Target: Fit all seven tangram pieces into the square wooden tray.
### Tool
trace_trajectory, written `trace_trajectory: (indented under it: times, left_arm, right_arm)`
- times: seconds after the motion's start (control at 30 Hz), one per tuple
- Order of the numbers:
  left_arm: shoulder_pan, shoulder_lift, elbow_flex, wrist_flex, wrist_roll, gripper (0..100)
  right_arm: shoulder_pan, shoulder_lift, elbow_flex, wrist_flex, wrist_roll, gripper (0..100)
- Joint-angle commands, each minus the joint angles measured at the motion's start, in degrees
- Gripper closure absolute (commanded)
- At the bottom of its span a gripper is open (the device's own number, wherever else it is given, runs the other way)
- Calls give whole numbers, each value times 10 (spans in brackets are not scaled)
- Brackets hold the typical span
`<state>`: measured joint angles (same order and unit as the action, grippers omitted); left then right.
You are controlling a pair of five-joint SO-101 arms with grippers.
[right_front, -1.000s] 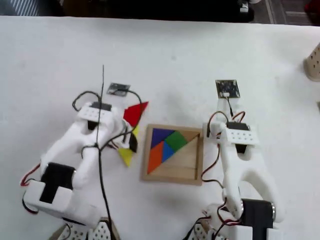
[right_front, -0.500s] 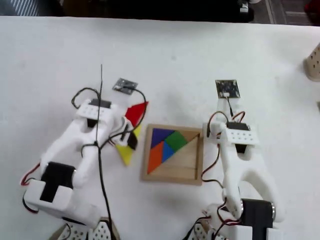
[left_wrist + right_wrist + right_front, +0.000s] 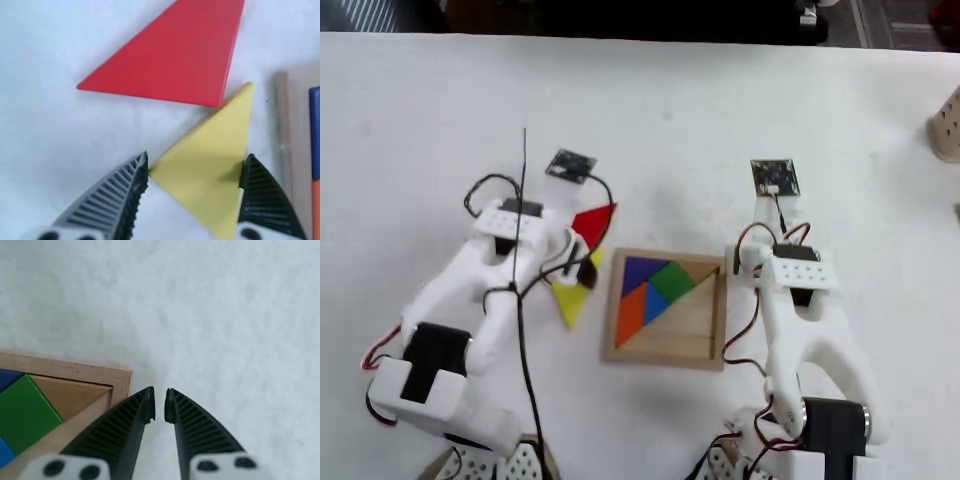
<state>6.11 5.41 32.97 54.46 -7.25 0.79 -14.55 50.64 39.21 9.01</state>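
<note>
Yellow triangle (image 3: 205,175): flat on bench (image 3: 50,150), beside red triangle (image 3: 175,60). Left claw (image 3: 196,167): wide, straddling it. Right claw (image 3: 160,405): nearly closed, empty.

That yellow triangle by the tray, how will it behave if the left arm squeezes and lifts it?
The yellow triangle looks thin, flat and rigid, so it is probably stiff and light. Its smooth, slanted edges sit between the fingers of the left gripper, so it may slip or swivel. Lying flat, it shouldn't roll.

Pale bare wood on the tray (image 3: 670,335); smooth matt red triangle (image 3: 175,60) and yellow triangle (image 3: 210,170); ribbed plastic on the left claw (image 3: 195,162).
</note>
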Motion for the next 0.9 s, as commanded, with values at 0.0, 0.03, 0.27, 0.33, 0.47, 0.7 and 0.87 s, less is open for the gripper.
trace_trajectory:
  times: [0.0, 0.03, 0.27, 0.33, 0.47, 0.7, 0.87]
  left_arm:
    - [-1, -1, -2, 22, -6, 694]
    - [5, -2, 6, 24, -6, 694]
    - [15, -7, 18, 24, -6, 694]
    - [16, -7, 18, 24, -7, 695]
    - [16, -7, 19, 25, -7, 705]
    - [17, -7, 18, 24, -37, 922]
    - [17, -7, 18, 25, -51, 914]
  right_arm:
    - [-7, -1, -16, -9, 11, 954]
    - [-7, -1, -16, -9, 11, 954]
    - [-7, -1, -16, -9, 11, 954]
    - [-7, -1, -16, -9, 11, 954]
    - [-7, -1, -16, -9, 11, 954]
    - [-7, -1, -16, -9, 11, 954]
    - [-7, -1, -16, -9, 11, 954]
